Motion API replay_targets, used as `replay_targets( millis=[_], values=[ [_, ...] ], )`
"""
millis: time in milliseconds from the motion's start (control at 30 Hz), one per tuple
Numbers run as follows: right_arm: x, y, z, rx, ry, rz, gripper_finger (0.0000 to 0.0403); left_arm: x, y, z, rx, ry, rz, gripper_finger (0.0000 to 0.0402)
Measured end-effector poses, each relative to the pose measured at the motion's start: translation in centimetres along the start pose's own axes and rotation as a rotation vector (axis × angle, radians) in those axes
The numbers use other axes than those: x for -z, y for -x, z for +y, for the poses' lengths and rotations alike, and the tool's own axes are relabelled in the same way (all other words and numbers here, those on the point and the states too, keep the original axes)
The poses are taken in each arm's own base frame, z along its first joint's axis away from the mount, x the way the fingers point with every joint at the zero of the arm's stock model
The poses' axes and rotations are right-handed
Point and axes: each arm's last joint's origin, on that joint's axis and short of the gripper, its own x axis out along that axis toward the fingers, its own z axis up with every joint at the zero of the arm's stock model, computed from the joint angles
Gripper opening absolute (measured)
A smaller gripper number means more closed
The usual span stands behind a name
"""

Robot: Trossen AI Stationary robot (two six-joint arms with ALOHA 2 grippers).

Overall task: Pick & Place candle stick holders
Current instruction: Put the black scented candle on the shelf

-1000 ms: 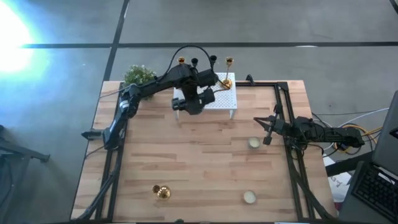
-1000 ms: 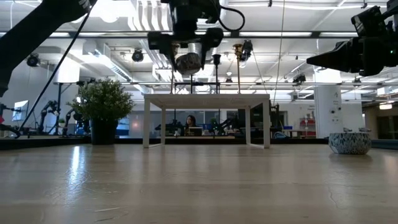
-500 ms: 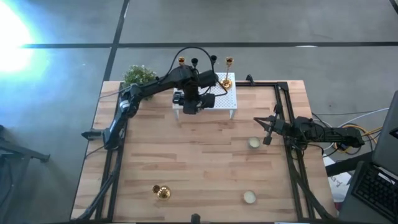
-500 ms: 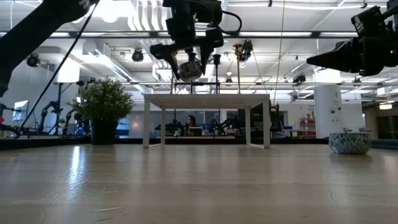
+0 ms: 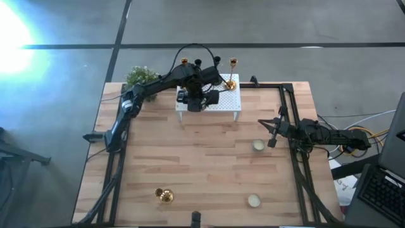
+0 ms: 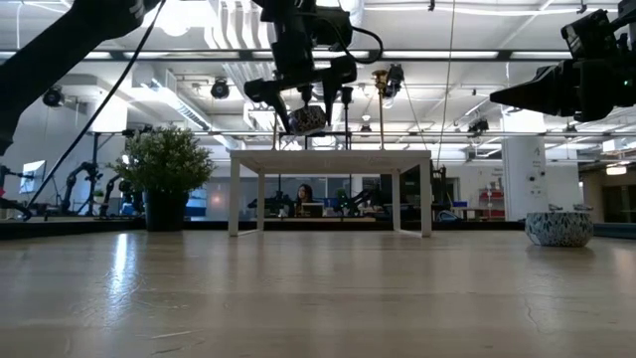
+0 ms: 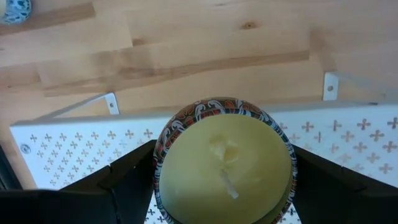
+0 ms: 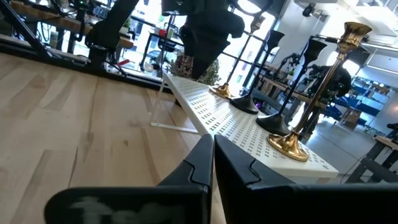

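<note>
1. The left gripper (image 5: 197, 100) has moved farther back over the white rack (image 5: 231, 101) since a second ago, when it hung at the rack's front edge. It has also come lower toward the rack top.
2. Its two dark fingers (image 7: 127, 183) are spread wide and squeeze a round candle cup (image 7: 225, 160) with a painted rim and pale wax inside. The cup hangs just above the rack, not touching it.
3. The right gripper (image 5: 271, 135) has not moved. It waits near the table's right side, and its fingers are pressed together with nothing in them.
4. Four candle stick holders stand in a row along the back of the rack, behind the left gripper. A gold holder (image 5: 232, 79) is at the right end, two black holders (image 5: 216, 61) are in the middle, and another gold one (image 5: 184, 63) is at the left end.
5. One more gold holder (image 5: 164, 196) stands upright near the front of the table, well apart from both grippers.
6. A green plant (image 5: 140, 77) sits at the back left corner.
7. Two more candle cups (image 5: 258, 145) rest on the table's right half, one near the right gripper.
</note>
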Motion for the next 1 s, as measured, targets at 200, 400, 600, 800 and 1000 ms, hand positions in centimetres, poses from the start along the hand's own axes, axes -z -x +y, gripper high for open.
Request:
replay_targets(
  millis=[200,400,600,800,1000],
  values=[
    [0.0,0.0,0.0,0.000,0.000,0.000,0.0008,-0.3,0.0,0.1,0.006,0.060,-0.004,0.0307],
    [0.0,0.0,0.0,0.000,0.000,0.001,0.0008,-0.5,-0.1,0.2,0.004,0.010,-0.019,0.0307],
    [0.0,0.0,0.0,0.000,0.000,0.000,0.0008,0.0,0.0,-0.1,0.004,0.005,-0.016,0.0307],
    [0.0,0.0,0.0,0.000,0.000,0.000,0.0008,1.4,-0.8,0.0,-0.028,-0.069,0.016,0.0307],
    [0.0,0.0,0.0,0.000,0.000,0.000,0.0008,3.0,-2.4,0.4,-0.020,-0.137,0.101,0.0307]
  ],
)
